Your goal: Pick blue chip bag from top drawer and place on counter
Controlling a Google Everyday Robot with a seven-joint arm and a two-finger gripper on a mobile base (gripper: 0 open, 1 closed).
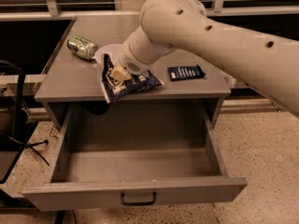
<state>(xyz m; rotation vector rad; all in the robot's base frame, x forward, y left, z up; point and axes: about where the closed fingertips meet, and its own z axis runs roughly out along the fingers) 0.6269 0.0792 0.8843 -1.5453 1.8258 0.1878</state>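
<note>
The blue chip bag (135,84), crumpled dark blue foil with white lettering, hangs at the front edge of the counter (70,80), its lower corner over the edge. My gripper (115,73) is shut on the bag's left part, with the big cream arm coming in from the upper right. The top drawer (135,188) stands pulled wide open below, and nothing shows inside it. Its black handle (138,199) is on the front panel.
A green can (82,47) lies on its side at the counter's back left. A small flat dark blue packet (185,72) lies on the counter's right. A black stand with legs (18,139) is on the floor at the left.
</note>
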